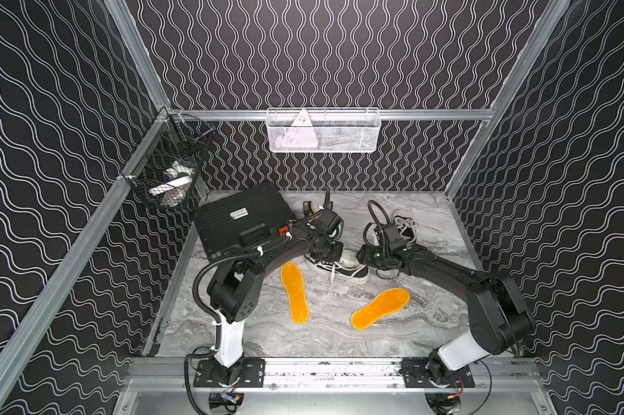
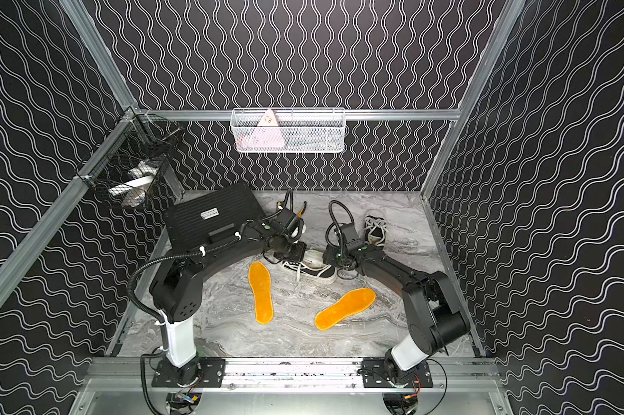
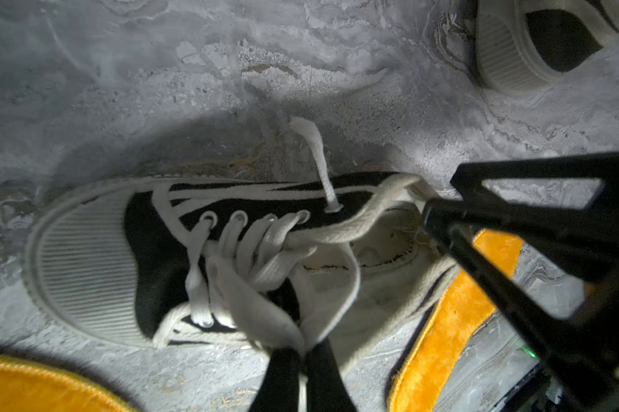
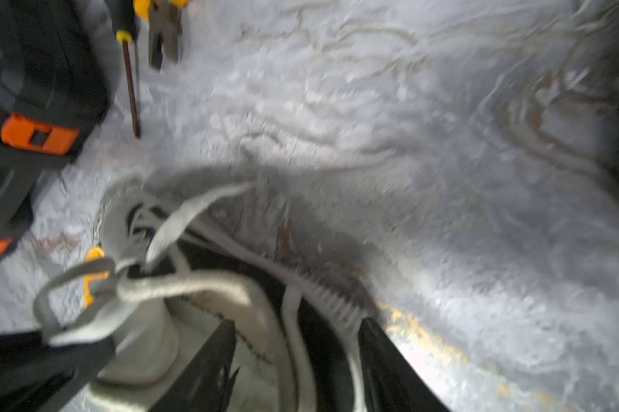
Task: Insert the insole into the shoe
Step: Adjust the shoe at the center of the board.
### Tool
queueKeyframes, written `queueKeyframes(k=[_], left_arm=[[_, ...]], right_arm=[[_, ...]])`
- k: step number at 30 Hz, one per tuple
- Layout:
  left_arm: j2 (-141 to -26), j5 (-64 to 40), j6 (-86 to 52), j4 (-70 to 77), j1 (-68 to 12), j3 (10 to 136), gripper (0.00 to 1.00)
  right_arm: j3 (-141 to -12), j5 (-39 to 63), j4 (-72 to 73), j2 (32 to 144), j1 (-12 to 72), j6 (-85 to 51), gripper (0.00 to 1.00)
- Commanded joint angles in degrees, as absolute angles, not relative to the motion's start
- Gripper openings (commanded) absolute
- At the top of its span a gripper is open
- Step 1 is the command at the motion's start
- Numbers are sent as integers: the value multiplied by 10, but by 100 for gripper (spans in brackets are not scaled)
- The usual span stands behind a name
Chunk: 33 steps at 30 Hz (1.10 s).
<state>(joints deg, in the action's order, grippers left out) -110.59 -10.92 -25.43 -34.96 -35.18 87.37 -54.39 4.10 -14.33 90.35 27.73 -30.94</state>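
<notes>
**A:** Which step is this?

**B:** I think it is the opening of the shoe (image 1: 339,267). The left hand (image 3: 302,356) is pressed together on the tongue (image 3: 322,285) and holds it still. The right hand (image 4: 297,323) is spread, with the collar wall between its fingers, and seems not to pinch it.

**A:** And the insoles?

**B:** Both lie flat on the tabletop (image 1: 339,341). The nearer insole (image 1: 295,293) is just beside the shoe, and the farther insole (image 1: 380,308) is apart from it. Nothing is inside yet.

**A:** What is next?

**B:** The right hand should fetch an insole and enter it toe first. The loose laces (image 3: 265,242) cross the mouth and may catch. The second shoe (image 1: 404,226), black case (image 1: 242,219), screwdriver (image 4: 131,89) and pliers (image 4: 163,39) lie behind, out of the way.
</notes>
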Motion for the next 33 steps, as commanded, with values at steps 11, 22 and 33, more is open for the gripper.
queueKeyframes(k=[11,22,33], left_arm=[[-1073,-135,-276,-325,-321,846,0],[-1067,-149,-244,-328,-277,804,0],[-1075,-73,-255,-332,-279,785,0]], right_arm=[[-529,-53,-192,912,276,-324,40],[-521,-21,-167,912,264,-301,29],[-521,9,-160,901,247,-310,28]])
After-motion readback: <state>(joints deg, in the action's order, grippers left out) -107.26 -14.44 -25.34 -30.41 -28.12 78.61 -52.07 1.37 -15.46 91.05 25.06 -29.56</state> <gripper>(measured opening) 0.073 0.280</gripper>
